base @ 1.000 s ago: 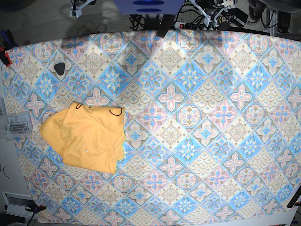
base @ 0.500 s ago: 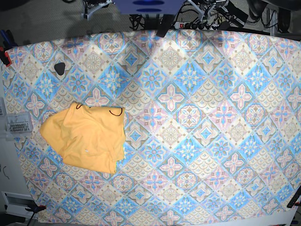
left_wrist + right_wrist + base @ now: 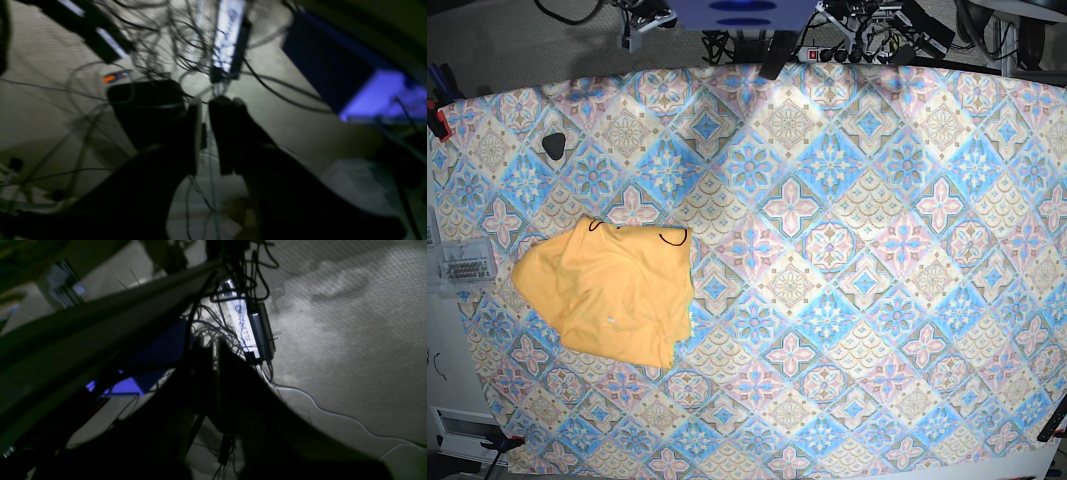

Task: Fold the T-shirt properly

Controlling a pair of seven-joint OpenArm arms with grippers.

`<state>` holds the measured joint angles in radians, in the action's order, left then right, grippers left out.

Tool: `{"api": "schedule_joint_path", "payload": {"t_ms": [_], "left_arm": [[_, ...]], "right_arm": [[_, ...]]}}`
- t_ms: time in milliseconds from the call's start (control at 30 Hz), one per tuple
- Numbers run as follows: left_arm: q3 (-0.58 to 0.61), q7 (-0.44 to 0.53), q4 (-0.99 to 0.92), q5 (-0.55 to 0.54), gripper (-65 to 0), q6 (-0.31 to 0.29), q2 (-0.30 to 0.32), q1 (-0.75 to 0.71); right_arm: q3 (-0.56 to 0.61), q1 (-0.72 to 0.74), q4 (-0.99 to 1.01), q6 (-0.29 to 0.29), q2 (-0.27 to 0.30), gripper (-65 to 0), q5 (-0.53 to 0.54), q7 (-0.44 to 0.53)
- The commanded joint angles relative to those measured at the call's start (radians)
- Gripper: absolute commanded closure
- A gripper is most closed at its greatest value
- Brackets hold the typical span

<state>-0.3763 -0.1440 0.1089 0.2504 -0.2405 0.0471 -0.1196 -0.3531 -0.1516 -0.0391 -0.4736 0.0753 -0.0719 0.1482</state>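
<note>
The yellow-orange T-shirt [image 3: 612, 293] lies in a loosely folded heap on the left part of the tile-patterned cloth [image 3: 847, 260] in the base view. Both arms are pulled back beyond the table's far edge; only bits of them show at the top, the right-wrist arm [image 3: 649, 14] and the left-wrist arm [image 3: 859, 10]. My left gripper [image 3: 205, 133] hangs over the floor and cables, its jaws nearly together and holding nothing. My right gripper [image 3: 213, 355] is dark, its jaws together and empty. The shirt shows in neither wrist view.
A small black object [image 3: 554, 144] lies on the cloth at the far left. A clear box of small parts [image 3: 462, 265] sits off the table's left edge. A power strip [image 3: 248, 330] and tangled cables lie on the floor behind the table.
The arm part at the top left of the base view has moved to the right along the far edge. The T-shirt has not moved.
</note>
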Motion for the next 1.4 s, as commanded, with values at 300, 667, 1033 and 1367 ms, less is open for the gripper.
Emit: {"api": "schedule_joint_path", "payload": {"t_ms": [300, 667, 1033, 1367], "left_arm": [[0.001, 0.004, 0.004, 0.105, -9.1, 0.103, -0.029, 0.025], [0.001, 0.004, 0.004, 0.158, -9.1, 0.175, -0.057, 0.084], [0.001, 0.074, 0.004, 0.158, -9.2, 0.175, -0.075, 0.09], [0.0, 0.074, 0.004, 0.157, -9.2, 0.175, -0.075, 0.09]], "right_arm": [[-0.001, 0.031, 0.0, -0.009, -0.032, -0.6, -0.061, 0.014], [-0.008, 0.042, 0.0, -0.007, -0.072, -0.6, -0.061, 0.014], [-0.01, 0.042, 0.0, -0.007, -0.108, -0.4, -0.055, 0.014], [-0.01, 0.074, 0.0, -0.007, -0.113, -0.6, -0.055, 0.012]]}}
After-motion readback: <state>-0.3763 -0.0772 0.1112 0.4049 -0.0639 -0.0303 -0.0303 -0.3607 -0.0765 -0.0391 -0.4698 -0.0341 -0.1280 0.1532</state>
